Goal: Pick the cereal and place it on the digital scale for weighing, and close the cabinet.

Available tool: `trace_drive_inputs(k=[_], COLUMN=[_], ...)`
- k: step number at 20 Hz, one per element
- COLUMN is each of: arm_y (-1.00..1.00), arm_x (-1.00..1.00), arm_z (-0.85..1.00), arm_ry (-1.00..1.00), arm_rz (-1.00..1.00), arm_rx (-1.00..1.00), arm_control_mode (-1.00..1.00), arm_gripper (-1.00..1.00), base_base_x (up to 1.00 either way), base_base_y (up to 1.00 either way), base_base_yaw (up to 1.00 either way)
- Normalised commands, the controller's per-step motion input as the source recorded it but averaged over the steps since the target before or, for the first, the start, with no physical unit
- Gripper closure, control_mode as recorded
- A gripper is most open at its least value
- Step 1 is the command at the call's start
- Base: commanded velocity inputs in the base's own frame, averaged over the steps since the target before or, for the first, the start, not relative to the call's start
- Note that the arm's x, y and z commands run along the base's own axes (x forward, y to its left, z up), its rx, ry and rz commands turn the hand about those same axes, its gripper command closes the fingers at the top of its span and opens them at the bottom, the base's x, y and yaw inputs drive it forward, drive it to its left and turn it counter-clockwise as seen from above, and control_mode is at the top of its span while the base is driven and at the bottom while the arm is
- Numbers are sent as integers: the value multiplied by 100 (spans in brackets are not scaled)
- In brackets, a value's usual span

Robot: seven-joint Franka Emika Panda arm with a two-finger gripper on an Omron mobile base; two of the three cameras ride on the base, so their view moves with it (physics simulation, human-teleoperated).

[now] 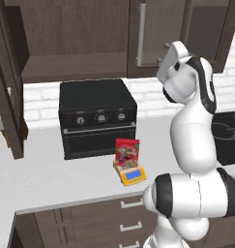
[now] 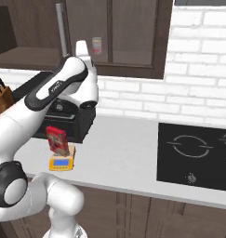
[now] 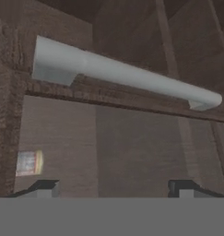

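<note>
The red cereal box stands upright on the yellow-orange digital scale, on the counter in front of the black oven. The dark brown cabinet hangs above. Its left door is swung out wide, and its right door is closed, with a silver bar handle. My gripper is raised in front of that closed door, close to the handle. It is open, with nothing between its fingertips.
A black toaster oven sits on the grey counter under the open cabinet shelf. A small labelled can shows behind the door glass. A knife block stands left, a black cooktop right, and drawers with white handles are below.
</note>
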Motion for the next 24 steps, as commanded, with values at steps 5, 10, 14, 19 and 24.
trace_drive_inputs(k=[5,10,14,19,24], arm_y=[1,6,-6,-9,3], arm_x=[94,50,-78,-86,-99], arm_z=[-45,-28,45,32,10], arm_ry=[-1,-9,-4,0,0], arm_rz=[0,0,0,0,0], arm_rx=[0,0,3,7,9], arm_control_mode=[-100,-100,-100,-100,-100], arm_gripper=[-100,-100,-100,-100,-100], base_base_x=[0,0,0,0,0], base_base_y=[0,0,0,0,0], base_base_yaw=[0,0,0,0,0])
